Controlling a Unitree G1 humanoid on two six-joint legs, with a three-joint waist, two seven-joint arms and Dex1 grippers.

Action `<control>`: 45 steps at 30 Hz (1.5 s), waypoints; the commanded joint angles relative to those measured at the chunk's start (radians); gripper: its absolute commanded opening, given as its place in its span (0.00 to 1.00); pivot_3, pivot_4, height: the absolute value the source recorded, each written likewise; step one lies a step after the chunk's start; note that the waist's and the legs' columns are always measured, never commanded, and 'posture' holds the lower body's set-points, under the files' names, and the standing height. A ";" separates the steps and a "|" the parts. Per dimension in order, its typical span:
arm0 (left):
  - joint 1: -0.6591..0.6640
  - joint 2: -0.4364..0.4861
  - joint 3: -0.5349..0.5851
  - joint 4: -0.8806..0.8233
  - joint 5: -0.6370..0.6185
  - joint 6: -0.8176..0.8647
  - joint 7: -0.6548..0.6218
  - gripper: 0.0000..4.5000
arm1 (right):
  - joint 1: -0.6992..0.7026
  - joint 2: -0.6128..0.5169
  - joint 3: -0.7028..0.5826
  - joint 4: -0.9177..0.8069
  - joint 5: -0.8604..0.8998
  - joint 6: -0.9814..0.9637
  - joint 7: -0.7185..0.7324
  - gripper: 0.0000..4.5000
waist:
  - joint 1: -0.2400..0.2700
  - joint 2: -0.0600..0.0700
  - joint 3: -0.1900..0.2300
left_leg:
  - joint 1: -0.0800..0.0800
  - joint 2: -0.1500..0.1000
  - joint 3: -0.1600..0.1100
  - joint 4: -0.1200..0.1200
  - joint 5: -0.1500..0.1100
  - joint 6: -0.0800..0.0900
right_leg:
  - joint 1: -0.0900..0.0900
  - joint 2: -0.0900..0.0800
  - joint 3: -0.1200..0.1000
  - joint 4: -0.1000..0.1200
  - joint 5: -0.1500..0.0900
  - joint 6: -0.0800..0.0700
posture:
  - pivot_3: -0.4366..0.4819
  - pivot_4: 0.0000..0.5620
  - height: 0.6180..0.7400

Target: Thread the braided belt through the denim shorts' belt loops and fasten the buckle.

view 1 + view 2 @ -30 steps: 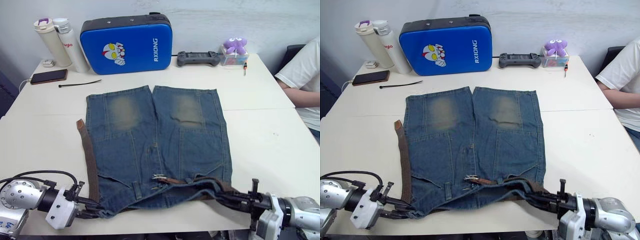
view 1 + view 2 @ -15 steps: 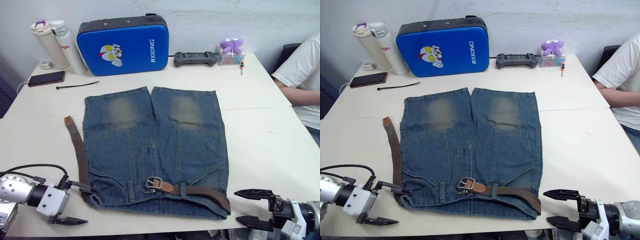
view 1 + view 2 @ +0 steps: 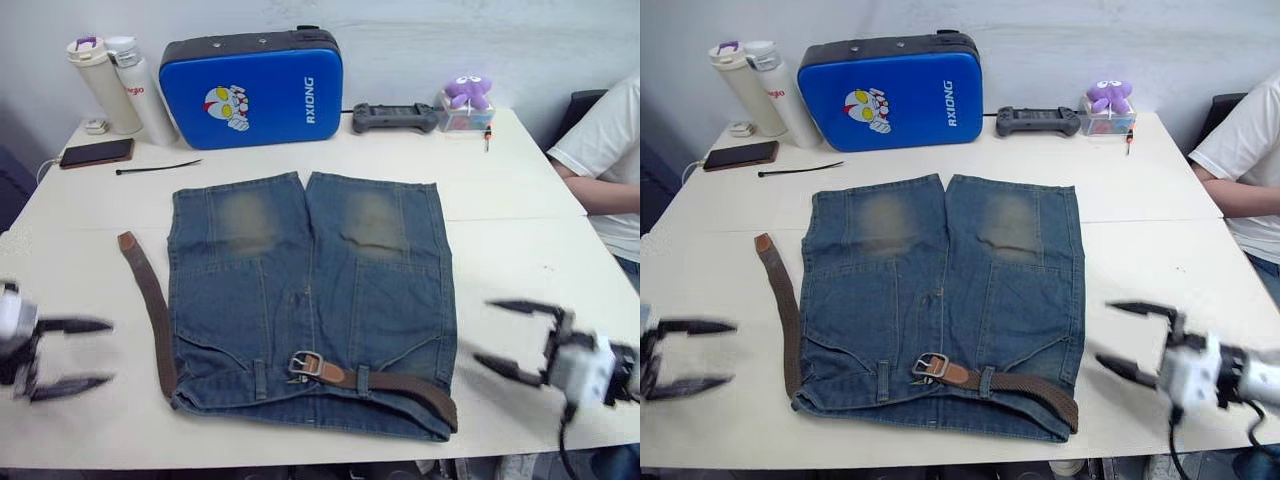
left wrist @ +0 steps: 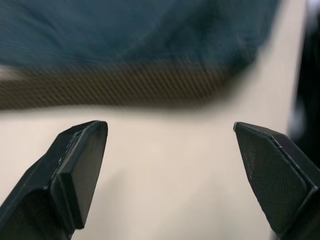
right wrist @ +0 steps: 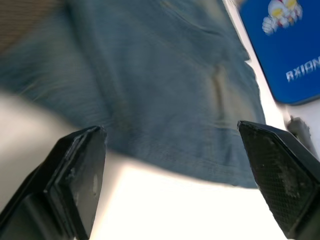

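The denim shorts (image 3: 310,290) lie flat on the white table (image 3: 520,250), waistband nearest me. The braided belt (image 3: 400,383) runs through the belt loops (image 3: 363,378) along the waistband. Its silver buckle (image 3: 305,363) sits at the waist's middle. The belt's other part climbs beside the shorts' left edge to a dark tip (image 3: 127,241). My left gripper (image 3: 100,352) is open and empty, out to the left of the shorts. My right gripper (image 3: 485,332) is open and empty, just right of the waistband corner. In the left wrist view the belt (image 4: 125,87) lies beyond the open fingers (image 4: 75,165).
At the back stand a blue hard case (image 3: 252,88), two bottles (image 3: 125,85), a phone (image 3: 97,152), a black cable tie (image 3: 158,167), a game controller (image 3: 395,117) and a purple plush toy (image 3: 470,92). A person in a white shirt (image 3: 610,150) sits at the right edge.
Both grippers have opened and let go of the waistband corners, then drawn outward, left one left, right one right. The shorts' waist has settled flat.
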 commanded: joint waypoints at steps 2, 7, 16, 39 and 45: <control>-0.220 -0.129 -0.060 -0.191 -0.063 0.315 0.325 0.99 | -0.183 0.023 0.034 -0.206 0.247 0.596 0.070 1.00 | 0.007 0.002 0.000 | -0.004 0.000 0.000 0.002 0.000 0.000 | -0.004 0.000 0.000 0.001 0.000 0.001 | 0.48 0.27 0.99; -0.378 -0.288 -0.250 -0.387 -0.007 0.572 0.552 0.99 | -0.495 0.102 0.175 -0.258 0.139 1.146 0.044 1.00 | 0.002 0.002 0.000 | -0.020 0.000 0.001 0.004 0.001 -0.002 | -0.019 0.001 0.000 0.003 0.001 0.002 | 0.48 0.27 0.99; -0.667 -0.372 -0.393 -0.246 0.187 0.665 0.586 0.99 | -0.808 0.373 0.376 -0.014 -0.184 1.326 0.100 1.00 | -0.005 0.001 0.000 | -0.035 0.000 0.001 0.010 0.005 -0.008 | -0.035 0.001 0.000 0.010 0.001 0.002 | 0.48 0.27 0.99; -0.633 -0.400 -0.419 -0.283 0.315 0.743 0.554 1.00 | -0.758 0.478 0.236 -0.077 -0.249 1.550 0.209 0.01 | -0.004 -0.007 -0.005 | -0.030 0.000 0.001 0.016 0.002 -0.003 | -0.029 0.001 0.000 0.013 0.002 0.003 | 0.48 0.27 0.99; -0.554 -0.409 -0.342 -0.384 0.282 0.804 0.611 1.00 | -0.867 0.543 0.183 -0.048 -0.265 1.540 0.141 0.01 | -0.011 -0.005 -0.004 | -0.038 0.000 0.002 0.016 0.004 -0.007 | -0.038 0.001 0.001 0.015 0.002 0.003 | 0.48 0.27 0.99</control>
